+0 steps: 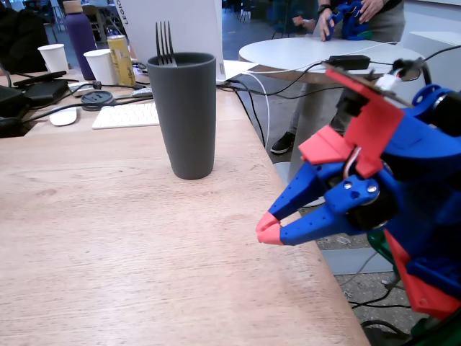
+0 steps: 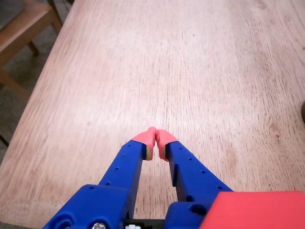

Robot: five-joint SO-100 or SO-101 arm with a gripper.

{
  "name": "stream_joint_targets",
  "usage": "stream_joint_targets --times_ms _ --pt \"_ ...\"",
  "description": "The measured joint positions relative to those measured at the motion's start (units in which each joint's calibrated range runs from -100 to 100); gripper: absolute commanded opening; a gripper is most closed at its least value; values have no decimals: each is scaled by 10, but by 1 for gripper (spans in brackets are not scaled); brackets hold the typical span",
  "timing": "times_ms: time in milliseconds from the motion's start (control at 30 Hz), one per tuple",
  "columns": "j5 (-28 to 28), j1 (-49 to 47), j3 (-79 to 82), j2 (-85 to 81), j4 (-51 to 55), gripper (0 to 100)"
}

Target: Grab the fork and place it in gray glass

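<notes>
The gray glass (image 1: 186, 115) stood upright on the wooden desk (image 1: 108, 245). The fork (image 1: 165, 43) sat inside the glass, handle down, with only its tines poking up above the rim on the side nearest the back of the desk. The blue pincer (image 1: 268, 231) with red tips hung low over the desk's edge, to the right of the glass and nearer the camera in the fixed view, well apart from it. In the wrist view the pincer (image 2: 156, 135) was pressed together, tips touching, with nothing between them and bare wood beneath.
</notes>
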Motion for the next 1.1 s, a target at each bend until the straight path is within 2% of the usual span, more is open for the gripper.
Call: stream_joint_targets --times_ms 1100 --pt "0 14 0 0 5 0"
